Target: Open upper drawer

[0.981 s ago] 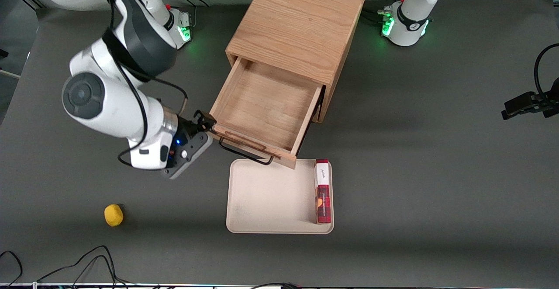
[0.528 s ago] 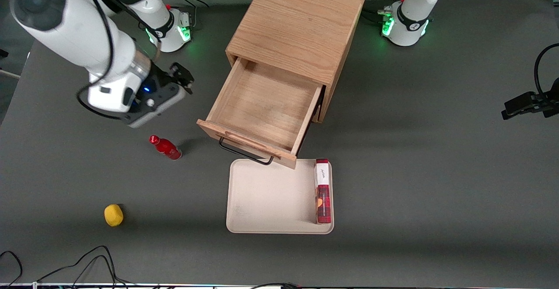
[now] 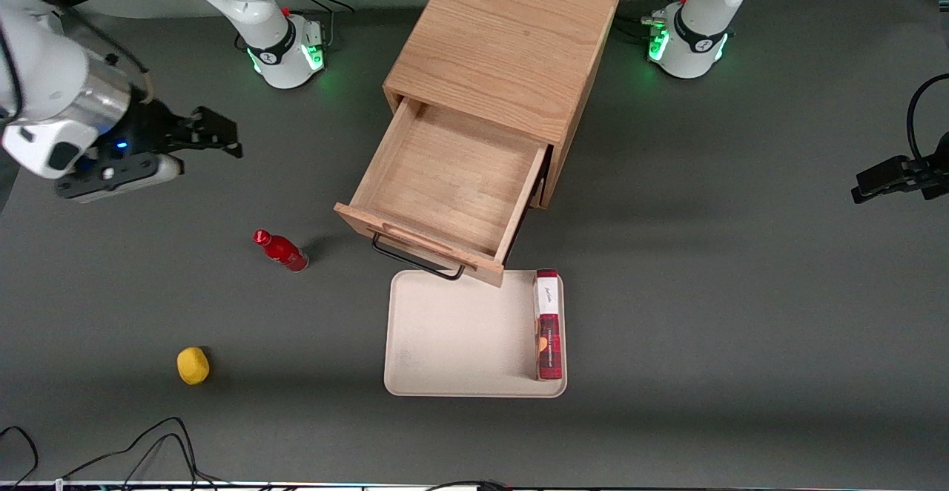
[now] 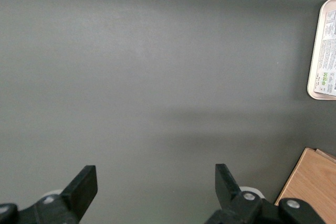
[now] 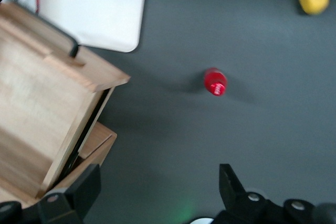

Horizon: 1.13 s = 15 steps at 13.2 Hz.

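Note:
The upper drawer (image 3: 448,179) of the oak cabinet (image 3: 504,46) stands pulled far out, and its inside is bare wood. Its thin black wire handle (image 3: 415,257) hangs on the drawer front, just above the tray's edge. My right gripper (image 3: 226,137) hovers well off toward the working arm's end of the table, apart from the drawer. It is open and holds nothing. The right wrist view shows the gripper (image 5: 157,178) over bare table, with the open drawer (image 5: 37,103) and its handle (image 5: 58,38) off to one side.
A beige tray (image 3: 452,343) lies just in front of the drawer, with a red box (image 3: 548,328) along one edge. Between gripper and drawer stands a small red bottle (image 3: 280,251). A yellow lemon (image 3: 193,366) sits nearer the front camera. Cables (image 3: 148,446) run along the front edge.
My gripper left the drawer's front corner and swung away toward the working arm's end. The red bottle it hid now shows. The drawer stayed pulled out.

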Tool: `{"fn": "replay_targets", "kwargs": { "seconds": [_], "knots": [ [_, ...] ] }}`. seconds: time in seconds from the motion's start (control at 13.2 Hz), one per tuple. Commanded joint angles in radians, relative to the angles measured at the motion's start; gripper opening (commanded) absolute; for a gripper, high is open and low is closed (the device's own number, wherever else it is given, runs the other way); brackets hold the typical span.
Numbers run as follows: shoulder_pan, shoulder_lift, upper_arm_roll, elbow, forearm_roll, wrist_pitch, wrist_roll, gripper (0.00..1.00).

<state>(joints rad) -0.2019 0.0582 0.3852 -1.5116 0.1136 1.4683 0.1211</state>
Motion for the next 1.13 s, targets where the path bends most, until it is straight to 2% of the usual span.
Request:
{"fn": "replay_targets", "kwargs": {
  "seconds": [0.0, 0.38, 0.53, 0.6, 0.83, 0.91, 0.98, 1.06],
  "knots": [
    [-0.043, -0.008, 0.001, -0.019, 0.017, -0.008, 0.173, 1.0],
    [-0.1, 0.012, -0.029, -0.009, -0.015, -0.006, 0.16, 1.0],
    [-0.088, 0.009, -0.025, -0.021, -0.118, -0.031, 0.059, 1.0],
    [-0.086, 0.005, -0.028, -0.024, -0.138, -0.045, 0.004, 1.0],
    [-0.08, -0.021, -0.051, -0.031, -0.132, -0.049, -0.018, 1.0],
    [-0.074, -0.035, -0.074, -0.032, -0.12, -0.052, -0.017, 1.0],
    [-0.016, -0.059, -0.153, -0.032, -0.083, -0.075, -0.015, 1.0],
    [0.077, -0.063, -0.258, -0.029, -0.075, -0.088, -0.017, 1.0]
  ]
}}
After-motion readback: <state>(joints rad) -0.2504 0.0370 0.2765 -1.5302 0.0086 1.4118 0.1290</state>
